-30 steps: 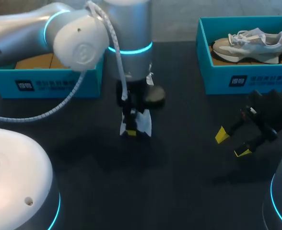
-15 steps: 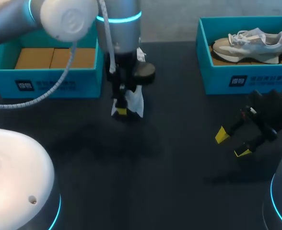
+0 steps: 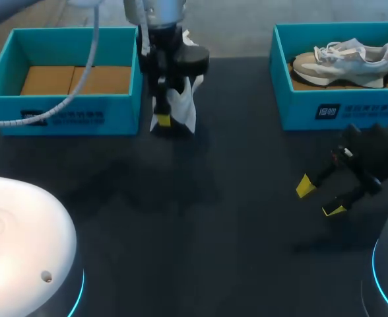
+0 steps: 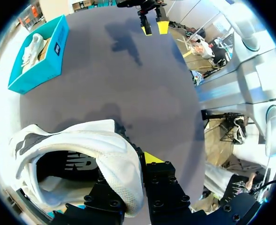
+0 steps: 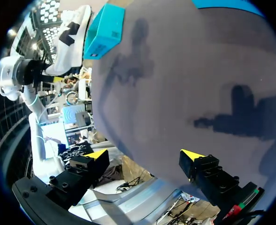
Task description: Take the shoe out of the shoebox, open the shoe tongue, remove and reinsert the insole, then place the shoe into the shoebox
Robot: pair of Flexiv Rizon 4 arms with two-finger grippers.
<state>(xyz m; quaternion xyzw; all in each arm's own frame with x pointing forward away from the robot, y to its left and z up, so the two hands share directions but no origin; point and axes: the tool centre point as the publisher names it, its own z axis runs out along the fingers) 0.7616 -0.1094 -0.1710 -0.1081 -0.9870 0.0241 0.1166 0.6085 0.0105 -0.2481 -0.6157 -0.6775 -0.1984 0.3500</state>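
1. Beside the right wall of the left box (image 3: 62, 122), your left pincer (image 3: 162, 121) is clamping the white shoe (image 3: 181, 105) and holding it above the worktop (image 3: 214, 251).
2. Your left wrist camera is showing the grip close up: the fingers are pinching the rim of the shoe's opening, with one finger on the inner side and one on the outer side. A dark lining is showing inside the opening.
3. Your white shoe is hanging outside the left box, not in it. Two tan cardboard pieces are lying side by side on that box's floor.
4. Your right pincer (image 3: 319, 198) is hovering over the right part of the worktop, in front of the right box (image 3: 326, 109). Its yellow tips are standing well apart and gripping nothing. Your right wrist camera is showing the worktop's edge and the floor beyond it between them.
5. Your right box is holding a grey shoe (image 3: 342, 59), which is lying on its side with white laces showing.
6. Your two pincers are staying well apart, and neither one is touching either box.
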